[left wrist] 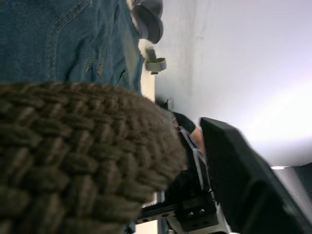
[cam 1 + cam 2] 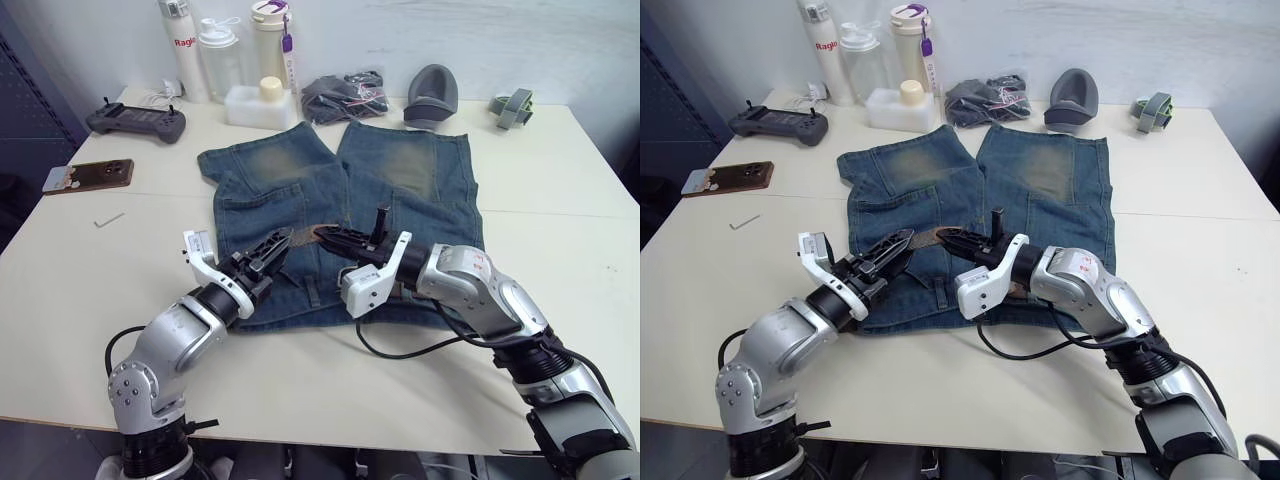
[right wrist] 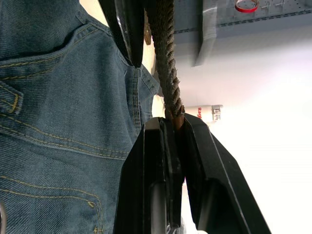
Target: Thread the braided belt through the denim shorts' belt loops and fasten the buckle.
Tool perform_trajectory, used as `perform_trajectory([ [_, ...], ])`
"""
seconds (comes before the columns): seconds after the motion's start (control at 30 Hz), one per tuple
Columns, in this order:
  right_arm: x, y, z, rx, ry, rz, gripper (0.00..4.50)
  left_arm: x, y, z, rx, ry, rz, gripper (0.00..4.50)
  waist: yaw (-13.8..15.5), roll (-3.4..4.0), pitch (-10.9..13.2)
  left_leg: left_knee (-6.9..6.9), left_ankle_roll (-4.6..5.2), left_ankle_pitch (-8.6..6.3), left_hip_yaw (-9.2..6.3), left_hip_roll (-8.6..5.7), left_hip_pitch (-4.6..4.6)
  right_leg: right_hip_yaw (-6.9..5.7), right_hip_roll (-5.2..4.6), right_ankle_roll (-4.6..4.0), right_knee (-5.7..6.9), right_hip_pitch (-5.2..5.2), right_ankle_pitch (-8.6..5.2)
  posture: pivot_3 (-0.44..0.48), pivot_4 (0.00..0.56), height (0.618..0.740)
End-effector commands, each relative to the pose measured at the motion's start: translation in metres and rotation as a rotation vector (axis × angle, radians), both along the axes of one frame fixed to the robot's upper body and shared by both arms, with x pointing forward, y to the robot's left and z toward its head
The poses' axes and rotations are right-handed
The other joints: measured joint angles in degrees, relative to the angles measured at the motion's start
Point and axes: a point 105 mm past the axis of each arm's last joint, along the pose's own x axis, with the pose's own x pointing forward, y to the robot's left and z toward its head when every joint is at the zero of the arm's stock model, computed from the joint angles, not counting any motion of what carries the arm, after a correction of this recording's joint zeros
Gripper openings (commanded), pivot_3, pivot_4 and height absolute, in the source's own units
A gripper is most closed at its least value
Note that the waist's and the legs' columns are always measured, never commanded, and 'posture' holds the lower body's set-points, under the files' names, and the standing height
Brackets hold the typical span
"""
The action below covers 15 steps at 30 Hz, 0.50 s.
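The denim shorts (image 2: 400,175) lie flat on the white table (image 2: 560,230), waistband toward me. Both grippers meet over the middle of the shorts, just beyond the waistband. My right gripper (image 2: 325,237) is shut on the end of the braided belt (image 3: 165,73), and brown leather shows between its fingers. A short brown stretch of belt (image 2: 305,235) runs across to my left gripper (image 2: 285,243). That gripper is open: the braid (image 1: 73,156) rests against one finger, with a gap to the other. One belt loop (image 2: 314,293) stands on the waistband below them. The buckle is partly hidden.
Bottles (image 2: 215,50) and a white container (image 2: 255,100) stand at the back left. A controller (image 2: 135,122), a phone (image 2: 90,177) and a small hex key (image 2: 108,220) lie at the left. Behind the shorts are a dark cloth bundle (image 2: 345,97), a grey pad (image 2: 432,95) and a strap roll (image 2: 512,107).
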Motion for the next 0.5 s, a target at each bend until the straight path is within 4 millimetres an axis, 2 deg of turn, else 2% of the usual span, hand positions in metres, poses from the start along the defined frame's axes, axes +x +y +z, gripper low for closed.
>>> perform_trajectory([
  [0.03,-0.005,-0.005,0.019,0.039,-0.061,0.01,0.0,0.001,0.002,0.007,-0.004,-0.021,-0.002,0.43,0.0,0.0,0.0,0.0,0.0,0.0,0.0,0.0,-0.01,0.0,0.0,0.0,-0.01,0.0,0.0,0.0,0.15,0.656],
  [0.07,-0.004,-0.006,0.019,0.038,-0.062,0.009,0.0,0.001,0.002,0.006,-0.004,-0.021,-0.001,0.02,0.0,0.0,0.0,0.0,0.01,0.0,0.0,0.0,-0.01,0.0,0.0,0.0,-0.02,0.0,0.0,0.0,0.15,0.656],
  [0.2,-0.007,-0.008,0.021,0.09,-0.009,0.018,0.0,0.004,0.01,0.002,0.019,-0.021,-0.004,0.02,0.0,0.0,0.0,-0.02,0.02,-0.01,0.0,0.0,-0.02,0.0,0.0,0.0,-0.07,0.0,0.0,0.0,0.15,0.656],
  [0.27,-0.006,-0.012,0.025,0.145,0.051,0.011,0.93,0.006,0.015,0.001,0.033,-0.028,-0.009,0.0,0.0,0.0,0.0,-0.02,0.01,-0.01,-0.01,0.0,-0.01,0.0,0.0,0.0,-0.07,0.01,0.0,0.0,0.15,0.656],
  [0.3,-0.007,-0.014,0.022,0.128,0.095,0.024,1.3,0.006,0.021,-0.001,0.048,-0.031,-0.008,0.0,-0.1,0.0,0.0,-0.02,0.01,0.0,-0.01,0.0,-0.01,0.0,0.0,0.0,-0.07,0.01,0.0,0.0,0.15,0.656],
  [0.33,-0.009,-0.017,0.019,0.103,0.128,0.033,1.89,0.006,0.026,-0.002,0.061,-0.035,-0.008,0.0,-0.1,0.0,0.0,-0.02,0.01,0.0,-0.01,0.0,-0.01,0.0,0.0,0.0,-0.08,0.01,0.0,0.0,0.15,0.656],
  [0.37,-0.01,-0.018,0.017,0.083,0.148,0.04,2.17,0.006,0.028,-0.004,0.069,-0.037,-0.009,0.0,-0.1,0.01,0.0,-0.02,0.01,0.0,-0.01,0.01,-0.02,0.0,0.0,0.0,-0.08,0.01,0.0,0.0,0.15,0.656],
  [0.43,-0.008,-0.033,0.014,0.058,0.311,0.034,2.72,-0.002,0.042,-0.016,0.161,-0.032,-0.047,0.0,-0.1,0.01,0.0,-0.03,0.01,0.0,-0.01,0.01,-0.01,-0.01,0.01,-0.01,-0.11,0.01,-0.01,0.0,0.15,0.656],
  [0.5,0.003,-0.054,0.018,0.049,0.49,-0.022,3.73,-0.008,0.054,-0.025,0.213,-0.015,-0.067,0.0,-0.2,0.04,0.0,-0.09,0.02,-0.01,-0.03,0.01,0.02,-0.01,0.0,-0.05,-0.14,0.03,-0.03,0.0,0.15,0.656],
])
